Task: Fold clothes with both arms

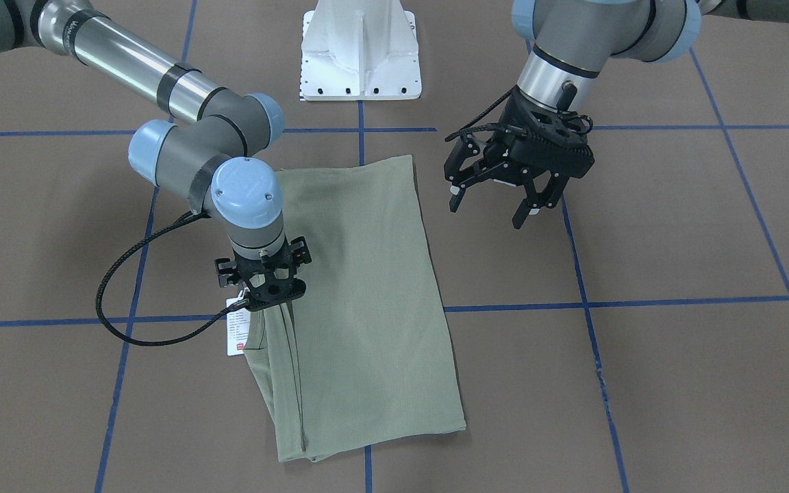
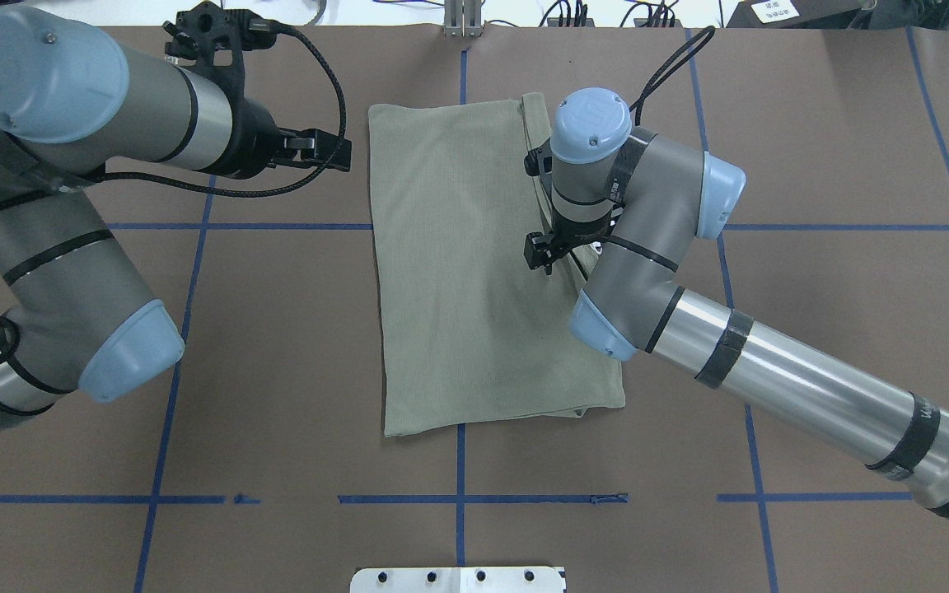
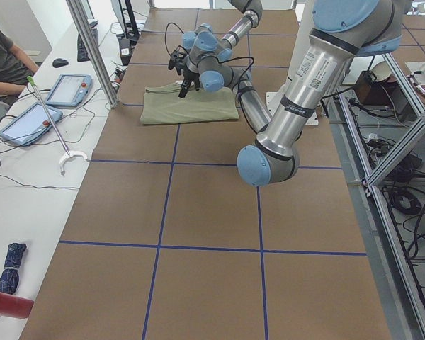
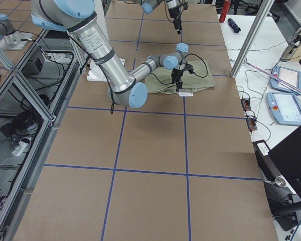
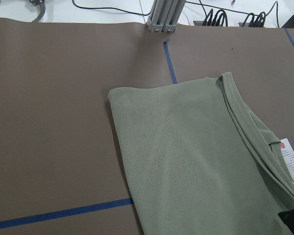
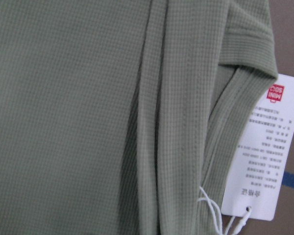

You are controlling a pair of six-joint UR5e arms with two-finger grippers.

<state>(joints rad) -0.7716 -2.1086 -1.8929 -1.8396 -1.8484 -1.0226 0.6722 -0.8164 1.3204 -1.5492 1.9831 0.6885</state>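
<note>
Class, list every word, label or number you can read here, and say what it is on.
No text is legible.
White hang tag on the shirt: red logo and printed lines, too blurred to read.
Lettering on the right arm: too small to read.

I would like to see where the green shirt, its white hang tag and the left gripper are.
green shirt (image 1: 367, 294): exterior front-facing view, middle of the top layer.
white hang tag (image 6: 262, 156): right wrist-mounted view, middle of the printed card.
left gripper (image 1: 487, 212): exterior front-facing view, midway between its fingertips.
</note>
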